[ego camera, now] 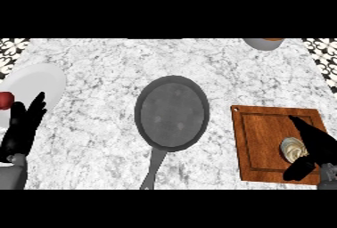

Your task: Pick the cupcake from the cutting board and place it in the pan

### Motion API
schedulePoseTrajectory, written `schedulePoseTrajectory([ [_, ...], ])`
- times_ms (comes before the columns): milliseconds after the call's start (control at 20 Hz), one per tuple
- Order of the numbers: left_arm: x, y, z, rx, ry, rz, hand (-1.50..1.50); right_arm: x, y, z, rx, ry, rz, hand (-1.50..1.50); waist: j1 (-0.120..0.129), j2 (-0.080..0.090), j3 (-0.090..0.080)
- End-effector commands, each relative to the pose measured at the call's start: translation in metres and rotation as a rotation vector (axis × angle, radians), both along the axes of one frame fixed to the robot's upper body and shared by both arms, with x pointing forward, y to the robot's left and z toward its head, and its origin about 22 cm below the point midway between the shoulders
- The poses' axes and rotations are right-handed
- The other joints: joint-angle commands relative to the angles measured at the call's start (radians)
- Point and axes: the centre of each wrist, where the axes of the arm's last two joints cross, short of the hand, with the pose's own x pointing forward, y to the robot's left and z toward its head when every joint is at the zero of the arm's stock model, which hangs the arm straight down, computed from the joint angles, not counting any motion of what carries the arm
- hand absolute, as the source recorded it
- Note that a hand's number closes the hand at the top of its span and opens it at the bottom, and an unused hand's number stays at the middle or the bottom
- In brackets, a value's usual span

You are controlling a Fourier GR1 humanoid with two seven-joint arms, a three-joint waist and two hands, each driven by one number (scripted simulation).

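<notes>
Right hand [314,149] at cupcake [293,149] on cutting board [263,133].
Fingers and thumb are seen open on either side of the cupcake, still on the board; pan [172,111] lies apart. Left hand [23,127] is held open, fingers up.

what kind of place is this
Most likely a kitchen counter: a white-grey marble counter top carries a dark grey round frying pan and a brown wooden cutting board with a pale cupcake on it.
</notes>
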Motion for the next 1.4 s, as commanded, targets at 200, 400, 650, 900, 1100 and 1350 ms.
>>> schedulePoseTrajectory([
  [200,0.011,-0.003,-0.014,-0.024,0.012,0.003,0.0,0.009,-0.006,-0.017,-0.136,-0.059,0.112,1.5,0.001,0.002,0.0],
  [400,-0.004,-0.01,-0.001,0.0,0.001,-0.005,0.0,0.017,-0.019,-0.013,-0.156,-0.067,0.097,1.5,0.003,0.0,0.0],
  [650,0.0,-0.003,-0.007,0.009,-0.004,0.011,0.0,0.0,-0.005,0.007,-0.121,-0.11,0.073,1.5,-0.003,-0.001,0.0],
  [900,-0.006,-0.004,-0.004,0.005,0.01,0.003,0.0,-0.007,-0.015,0.0,-0.055,-0.137,0.497,1.5,0.002,-0.002,0.001],
  [1100,0.005,-0.002,0.003,0.006,-0.002,0.015,0.0,-0.025,-0.012,0.01,-0.049,-0.213,0.573,1.5,-0.009,-0.001,0.0],
  [1350,-0.002,0.006,0.001,0.008,0.016,0.035,0.0,-0.02,-0.001,0.05,0.009,-0.655,0.646,1.5,-0.021,-0.008,0.001],
])
